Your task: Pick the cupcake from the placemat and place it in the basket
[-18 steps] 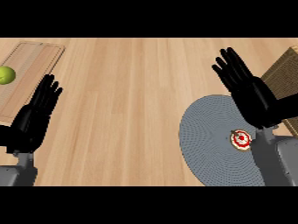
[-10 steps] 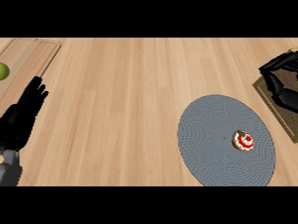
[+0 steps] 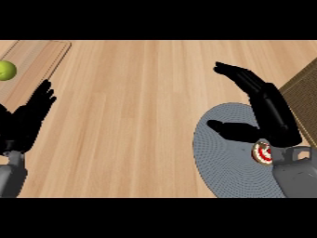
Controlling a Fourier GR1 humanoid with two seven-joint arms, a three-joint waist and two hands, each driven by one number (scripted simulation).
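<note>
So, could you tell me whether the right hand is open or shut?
Open: the right hand has straight fingers above the placemat, holding nothing.

Green apple (image 3: 3, 70) on cutting board (image 3: 41, 56)

A kitchen, by its furnishings: a pale wood-grain surface (image 3: 140, 93) carries a wooden cutting board (image 3: 30, 65) with a green lime (image 3: 3, 70) on it; a round grey placemat (image 3: 222, 158); a woven basket (image 3: 312, 102) at the right edge.

the right forearm (image 3: 303, 171) hides part of the cupcake (image 3: 262, 152); the basket (image 3: 314, 100) runs off the right edge.
</note>
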